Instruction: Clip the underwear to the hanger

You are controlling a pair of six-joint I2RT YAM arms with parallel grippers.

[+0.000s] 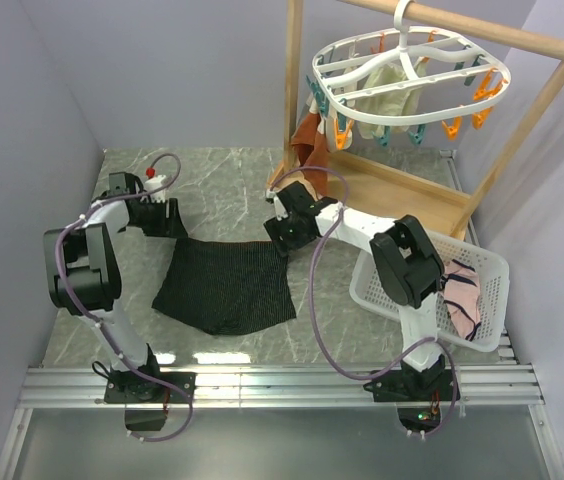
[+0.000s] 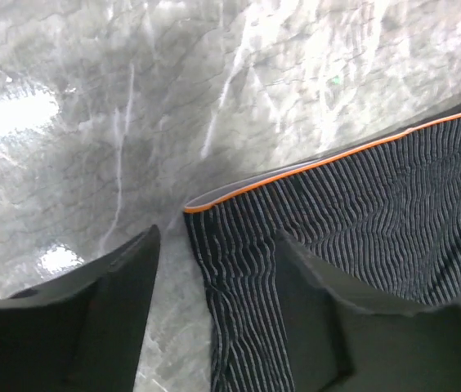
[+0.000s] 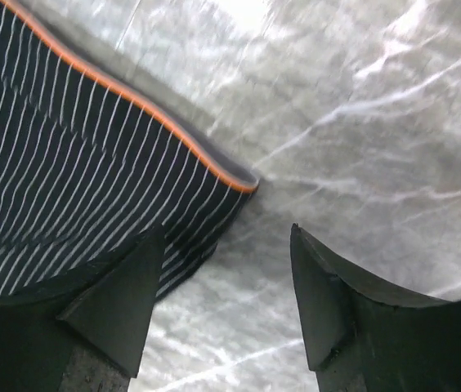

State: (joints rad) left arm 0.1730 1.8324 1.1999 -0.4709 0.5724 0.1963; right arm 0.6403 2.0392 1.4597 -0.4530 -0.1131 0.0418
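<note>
Top external view has the underwear [image 1: 224, 285] spread flat in the middle of the grey marble bench [image 1: 222, 190]. Its waistband faces the far edge and its leg openings face the near edge. The left gripper [image 1: 167, 222] sits at the waistband's left corner and the right gripper [image 1: 284, 235] at its right corner, both low over the cloth.

Seen from the left wrist, that gripper's jaws are spread apart. The orange-edged waistband corner lies in the gap between them. One finger [image 2: 108, 310] is over bare marble and the other is over the pinstriped fabric. Whether either finger touches the cloth cannot be told.

Seen from the right wrist, the jaws are likewise spread. The waistband corner reaches toward the gap, the fabric side lies under one finger [image 3: 124, 294], and the other finger is over bare marble. Nothing is pinched by either gripper.

The hanger [image 1: 407, 85] hangs by its hook from a wooden rail frame [image 1: 522, 130] over the far right corner, well apart from the underwear. Orange and teal clips [image 1: 452, 127] dangle from its rim, and a cream cloth [image 1: 392, 95] hangs within it. A rust-brown cloth [image 1: 307, 140] hangs beside the frame's left post. A white basket [image 1: 482, 262] holding pale clothes stands by the right edge, behind the right arm.
</note>
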